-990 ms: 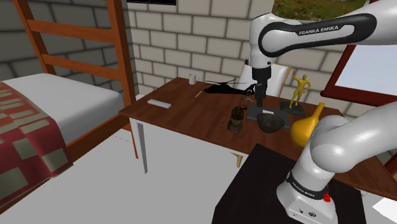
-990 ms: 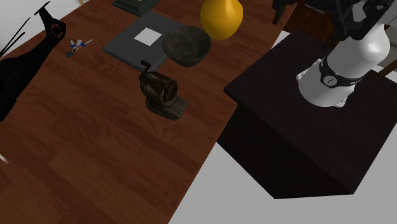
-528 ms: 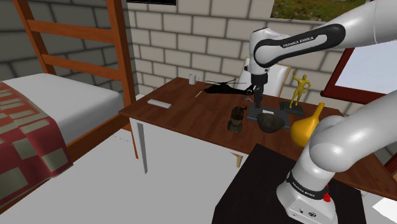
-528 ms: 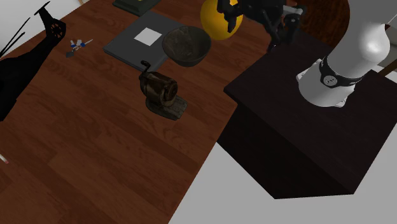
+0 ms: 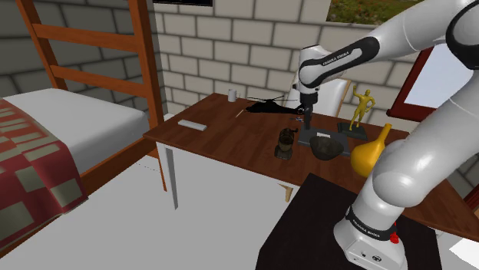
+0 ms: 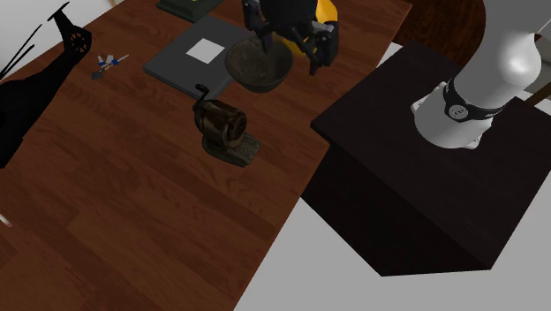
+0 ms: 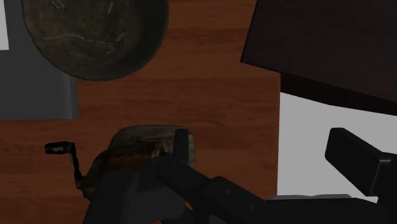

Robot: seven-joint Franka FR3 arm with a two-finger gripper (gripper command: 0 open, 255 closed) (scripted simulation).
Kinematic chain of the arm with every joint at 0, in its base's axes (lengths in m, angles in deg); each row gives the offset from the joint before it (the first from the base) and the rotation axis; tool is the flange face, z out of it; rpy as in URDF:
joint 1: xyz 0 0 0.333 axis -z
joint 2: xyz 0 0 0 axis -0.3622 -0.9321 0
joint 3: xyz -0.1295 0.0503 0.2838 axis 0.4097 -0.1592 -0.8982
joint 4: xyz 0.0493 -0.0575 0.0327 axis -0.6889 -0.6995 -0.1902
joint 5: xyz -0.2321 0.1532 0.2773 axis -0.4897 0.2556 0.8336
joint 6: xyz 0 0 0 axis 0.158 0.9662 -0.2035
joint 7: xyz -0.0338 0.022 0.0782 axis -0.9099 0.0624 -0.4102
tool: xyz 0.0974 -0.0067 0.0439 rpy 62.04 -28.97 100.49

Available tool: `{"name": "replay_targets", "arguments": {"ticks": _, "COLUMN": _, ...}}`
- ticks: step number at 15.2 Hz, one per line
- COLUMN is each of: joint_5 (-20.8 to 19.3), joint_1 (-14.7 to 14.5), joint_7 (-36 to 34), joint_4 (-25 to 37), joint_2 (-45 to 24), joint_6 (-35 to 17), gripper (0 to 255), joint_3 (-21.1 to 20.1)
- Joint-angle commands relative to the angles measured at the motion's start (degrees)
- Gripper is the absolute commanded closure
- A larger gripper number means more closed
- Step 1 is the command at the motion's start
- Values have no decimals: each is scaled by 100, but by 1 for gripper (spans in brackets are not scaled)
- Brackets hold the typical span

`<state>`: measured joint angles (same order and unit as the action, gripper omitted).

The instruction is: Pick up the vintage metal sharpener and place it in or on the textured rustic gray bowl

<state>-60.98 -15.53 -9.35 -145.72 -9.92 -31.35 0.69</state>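
While the hand [image 7: 264,141] gapes wide, the sharpener [image 6: 225,125] stands upright; the bowl [image 6: 254,78] sits near.

A bedroom in a home is shown. A bed [image 5: 69,123] with a white mattress is seen at the shoulder view's left, covered in part by a red and beige patterned quilt [image 5: 31,169]. A tall wooden frame [image 5: 142,61] with cross rails is set up beside it. The wall [image 5: 230,46] behind is built of pale blocks. A brown wooden surface [image 5: 230,134] is placed near that wall, and household ornaments are kept on it: a black helicopter model [image 5: 269,106], a yellow figurine [image 5: 359,107], a yellow gourd-shaped vase [image 5: 370,151] and a small white cup [image 5: 232,95].
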Motion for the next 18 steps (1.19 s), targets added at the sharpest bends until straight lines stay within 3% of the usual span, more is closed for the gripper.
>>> {"name": "replay_targets", "arguments": {"ticks": 1, "joint_5": 73, "joint_1": 22, "joint_7": 343, "joint_4": 132, "joint_2": -469, "joint_6": -428, "gripper": 0, "joint_3": 237}}
{"name": "replay_targets", "arguments": {"ticks": 9, "joint_5": 1123, "joint_1": 242, "joint_7": 1870, "joint_4": 1246, "joint_2": -2404, "joint_6": -1381, "gripper": 0, "joint_3": 651}}
{"name": "replay_targets", "arguments": {"ticks": 18, "joint_5": 2394, "joint_1": 1179, "joint_7": 3306, "joint_4": 3085, "joint_2": -4467, "joint_6": -1639, "gripper": 0, "joint_3": 221}}
